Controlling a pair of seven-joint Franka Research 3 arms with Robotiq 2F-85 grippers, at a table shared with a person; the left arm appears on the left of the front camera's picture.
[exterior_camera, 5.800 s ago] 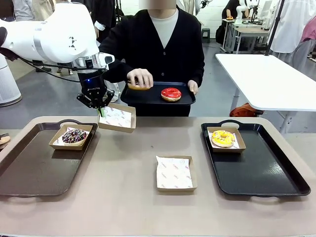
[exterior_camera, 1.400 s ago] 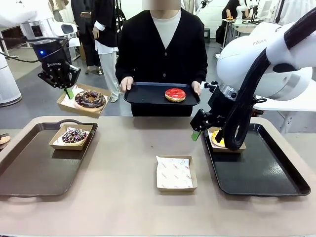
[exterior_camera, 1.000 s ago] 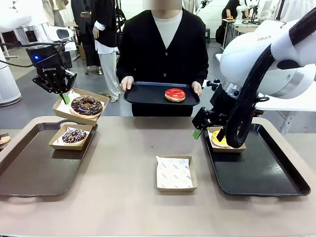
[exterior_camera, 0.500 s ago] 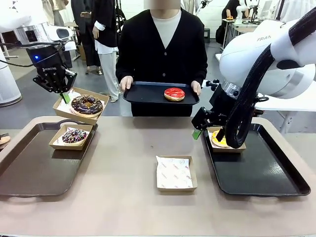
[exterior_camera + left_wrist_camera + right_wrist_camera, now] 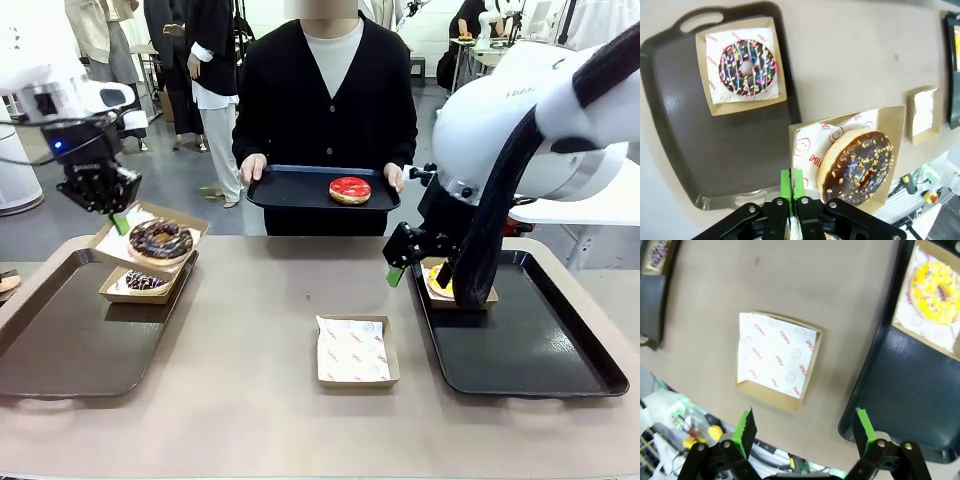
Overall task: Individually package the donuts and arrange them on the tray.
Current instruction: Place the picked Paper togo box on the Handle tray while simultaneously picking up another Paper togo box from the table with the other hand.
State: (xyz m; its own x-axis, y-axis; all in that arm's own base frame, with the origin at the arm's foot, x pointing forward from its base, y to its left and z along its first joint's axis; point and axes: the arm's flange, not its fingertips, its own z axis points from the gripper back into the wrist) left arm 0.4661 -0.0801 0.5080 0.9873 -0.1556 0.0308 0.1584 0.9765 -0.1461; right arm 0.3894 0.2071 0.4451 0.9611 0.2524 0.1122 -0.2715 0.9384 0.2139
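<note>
**Left gripper clamped on a donut carton, right gripper spread wide**

Left gripper (image 5: 119, 221) (image 5: 794, 183): green pads pressed together on the paper-lined rim of the held carton (image 5: 191, 216) (image 5: 895, 118), pinched at one edge and lifted clear of the table (image 5: 260, 400). Inside it, flat on the smiley-print paper, the chocolate donut (image 5: 160, 238) (image 5: 857, 167), dark glaze flecked with pale crumbs. Below and just beyond, in the front view partly covered by that carton, the sprinkled donut (image 5: 138, 282) (image 5: 747, 67) in its own carton (image 5: 707, 102), sitting in the far right corner of the left tray (image 5: 70, 350) (image 5: 685, 150). Rest of that tray bare.

Right gripper (image 5: 393, 275) (image 5: 805, 427): fingers wide apart, nothing between them, hanging over the table just beside the far left corner of the right tray (image 5: 530, 350) (image 5: 900, 385). Directly under it in the wrist view, an empty carton (image 5: 355, 350) (image 5: 775, 360) with only its printed paper, on the table between the two trays. In the far left corner of the right tray, the yellow donut (image 5: 437, 283) (image 5: 936, 292) in a carton, half hidden behind the right arm from the front.

At the far edge of the table, a person with both hands (image 5: 252, 168) on a small tray (image 5: 290, 190), held level; on its right half, uncartoned, the red donut (image 5: 349, 189).
</note>
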